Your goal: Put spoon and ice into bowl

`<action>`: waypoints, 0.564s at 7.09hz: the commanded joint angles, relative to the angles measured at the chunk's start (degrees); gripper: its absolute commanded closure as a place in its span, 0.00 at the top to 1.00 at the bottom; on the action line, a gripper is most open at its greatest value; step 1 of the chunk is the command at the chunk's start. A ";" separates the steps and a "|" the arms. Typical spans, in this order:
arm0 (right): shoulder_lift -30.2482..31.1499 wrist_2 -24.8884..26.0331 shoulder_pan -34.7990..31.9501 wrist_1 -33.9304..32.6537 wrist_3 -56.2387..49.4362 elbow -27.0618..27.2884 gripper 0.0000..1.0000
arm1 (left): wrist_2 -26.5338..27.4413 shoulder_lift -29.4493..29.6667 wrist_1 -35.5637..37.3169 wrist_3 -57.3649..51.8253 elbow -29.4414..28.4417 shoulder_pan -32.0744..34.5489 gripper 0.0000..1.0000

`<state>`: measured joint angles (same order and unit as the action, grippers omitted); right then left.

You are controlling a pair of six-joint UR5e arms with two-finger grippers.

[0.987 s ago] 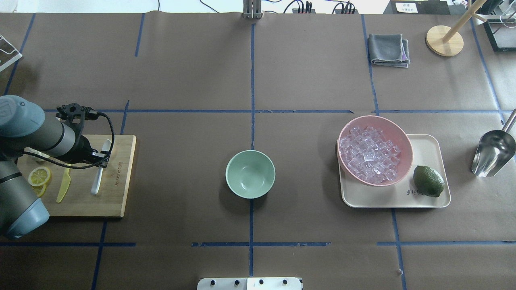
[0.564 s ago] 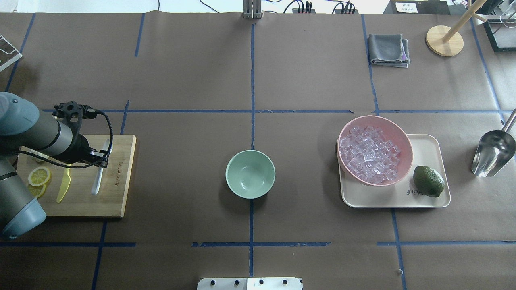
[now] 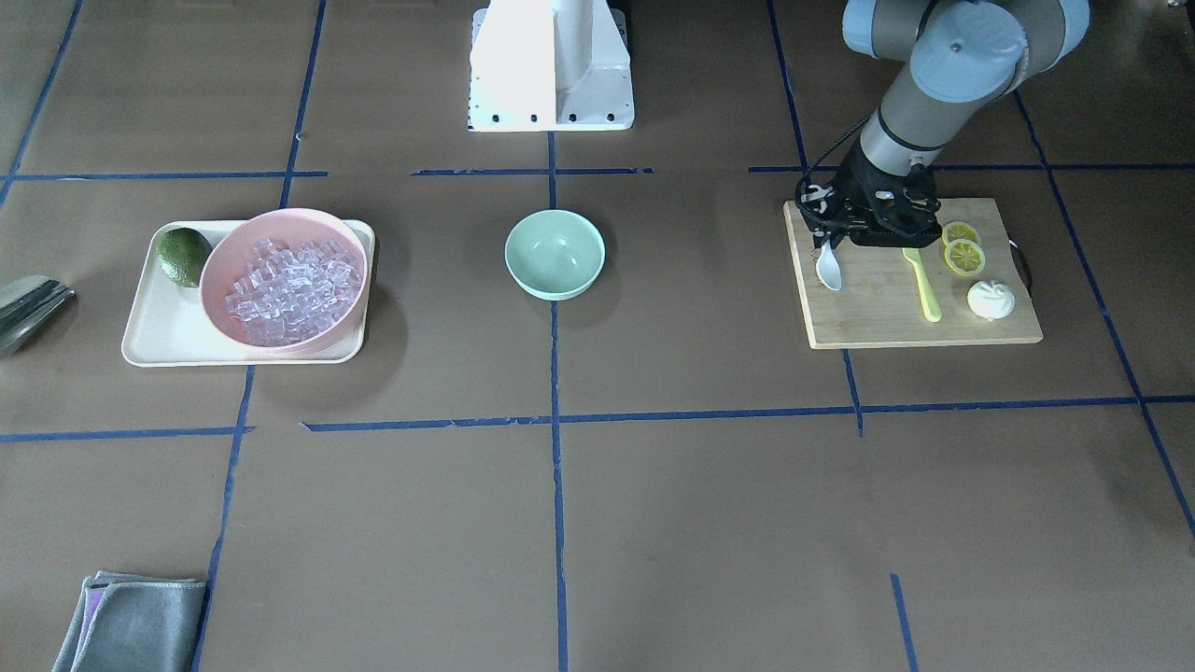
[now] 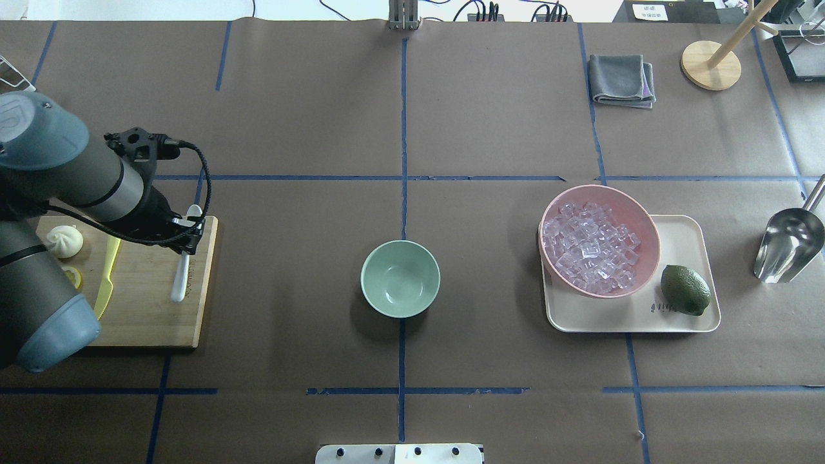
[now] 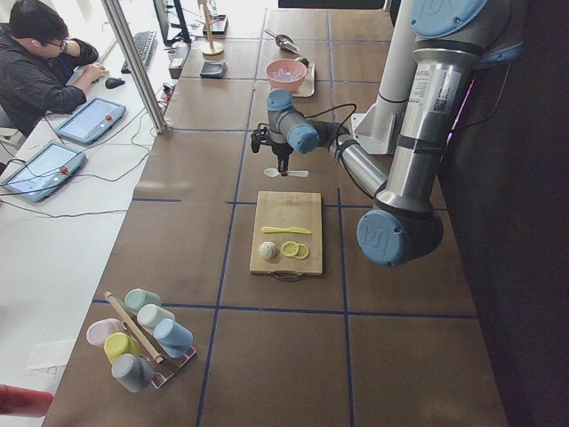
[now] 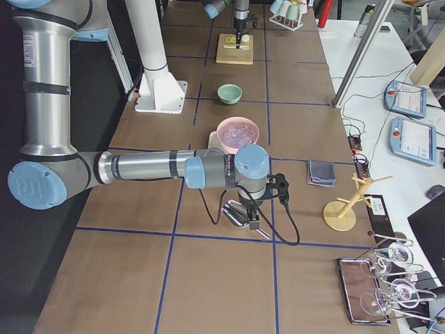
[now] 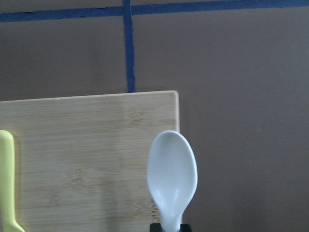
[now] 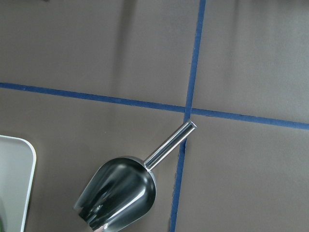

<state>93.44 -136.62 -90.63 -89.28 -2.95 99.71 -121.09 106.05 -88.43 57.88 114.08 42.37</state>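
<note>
My left gripper (image 4: pixel 187 233) is shut on the white spoon (image 4: pixel 181 277) at mid-handle and holds it above the right edge of the wooden cutting board (image 4: pixel 145 316). The left wrist view shows the spoon's scoop (image 7: pixel 172 176) hanging over the board's corner. The mint-green bowl (image 4: pixel 400 278) stands empty at the table's centre, well to the right of the spoon. The ice (image 4: pixel 590 248) is heaped in the pink bowl (image 4: pixel 638 219). My right gripper (image 6: pixel 253 217) hovers over a metal scoop (image 6: pixel 235 214); I cannot tell whether it is open or shut.
On the board lie a yellow-green knife (image 4: pixel 105 283), lemon slices (image 3: pixel 962 250) and a white bun (image 4: pixel 64 240). The pink bowl and an avocado (image 4: pixel 685 290) sit on a cream tray (image 4: pixel 683 238). The metal scoop (image 4: pixel 787 245), a grey cloth (image 4: pixel 622 78) and a wooden stand (image 4: pixel 710 64) are at the right.
My left gripper has risen with the spoon in it and moved right and away from me. The spoon has left the board's surface and now hangs over its right edge.
</note>
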 commanded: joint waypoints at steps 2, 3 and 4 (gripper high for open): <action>-0.28 -0.14 0.98 -0.36 4.17 1.43 1.00 | 1.11 12.40 3.97 16.43 -0.69 -9.39 0.00; -0.72 -0.05 1.33 -0.10 4.53 2.49 1.00 | 2.51 16.52 3.96 18.39 -4.01 -10.81 0.00; -0.72 -0.57 1.86 0.07 6.18 2.68 1.00 | 3.74 19.52 3.88 18.84 -6.82 -12.13 0.00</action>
<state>92.88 -136.83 -89.36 -89.41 1.66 101.75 -118.83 121.48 -84.49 74.93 110.54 32.20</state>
